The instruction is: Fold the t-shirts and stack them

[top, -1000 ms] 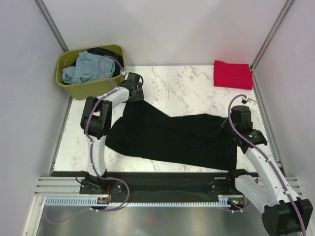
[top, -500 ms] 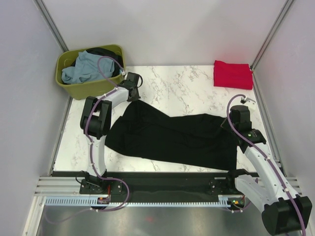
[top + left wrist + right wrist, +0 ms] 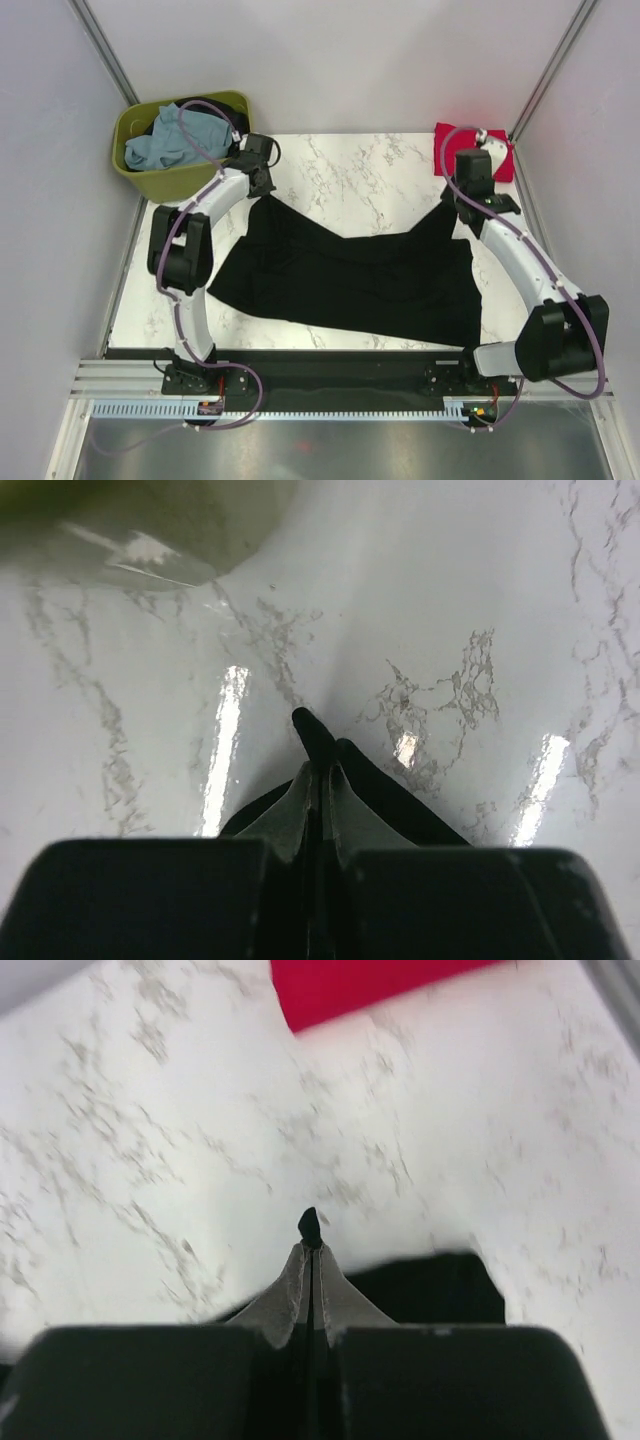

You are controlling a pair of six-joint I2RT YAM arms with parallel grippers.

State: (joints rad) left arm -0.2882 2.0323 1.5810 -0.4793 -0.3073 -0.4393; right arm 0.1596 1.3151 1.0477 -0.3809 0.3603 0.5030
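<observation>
A large black t-shirt [image 3: 350, 280] lies spread across the marble table [image 3: 350, 170]. Its two far corners are lifted. My left gripper [image 3: 262, 192] is shut on the far left corner, where a black tip of cloth [image 3: 315, 735] pokes out past the fingertips [image 3: 300, 795]. My right gripper [image 3: 460, 205] is shut on the far right corner; a small black nub [image 3: 309, 1224] shows between its pads [image 3: 335, 1285]. A folded bright red t-shirt [image 3: 500, 150] lies at the far right corner, partly behind the right wrist. A pale blue-grey t-shirt [image 3: 170, 135] and a dark one sit in the tub.
An olive-green plastic tub [image 3: 180, 175] stands at the far left corner, just beyond the left wrist; its wall [image 3: 200, 530] shows at the top of the left wrist view. Grey walls and metal posts close in the table on three sides.
The left gripper closed on the shirt's far left corner and lifted it. The right arm swung far back toward the red shirt, pulling the shirt's right corner up and away.
</observation>
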